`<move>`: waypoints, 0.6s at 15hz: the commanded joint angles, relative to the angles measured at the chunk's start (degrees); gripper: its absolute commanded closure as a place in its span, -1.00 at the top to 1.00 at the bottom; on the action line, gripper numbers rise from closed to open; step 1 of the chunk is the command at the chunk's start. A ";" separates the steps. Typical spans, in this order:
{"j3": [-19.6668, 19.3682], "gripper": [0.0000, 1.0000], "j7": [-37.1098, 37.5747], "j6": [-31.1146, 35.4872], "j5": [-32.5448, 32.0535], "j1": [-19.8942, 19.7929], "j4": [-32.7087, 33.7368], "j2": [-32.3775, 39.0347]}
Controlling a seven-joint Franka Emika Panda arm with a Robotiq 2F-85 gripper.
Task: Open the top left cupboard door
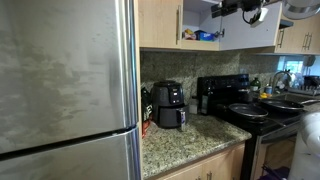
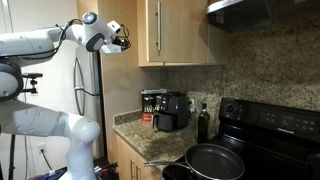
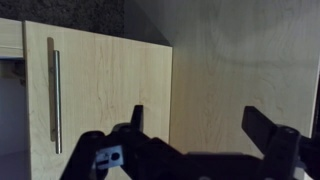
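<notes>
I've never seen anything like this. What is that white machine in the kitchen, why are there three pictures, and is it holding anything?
The white machine is a robot arm with several joints, steered by a person. At its end sits a gripper, a claw with two fingers. Two pictures come from cameras standing in the room. The third comes from a camera on the arm's wrist, so the dark fingers show at the bottom of that view, spread open and holding nothing. Ahead of them is the honey-coloured cupboard door with its slim metal handle, which the arm has opened. Below, the granite counter carries a black air fryer and a dark bottle. A pan rests on the black stove.
</notes>
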 commanded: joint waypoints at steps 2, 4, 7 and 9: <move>-1.43 1.00 9.33 7.38 -6.31 -0.81 6.87 14.59; -2.28 1.00 14.83 10.99 -8.52 -0.69 11.70 20.98; -3.30 1.00 16.85 11.13 -9.55 1.06 10.67 20.50; -3.37 1.00 17.85 10.99 -8.80 0.58 15.96 25.58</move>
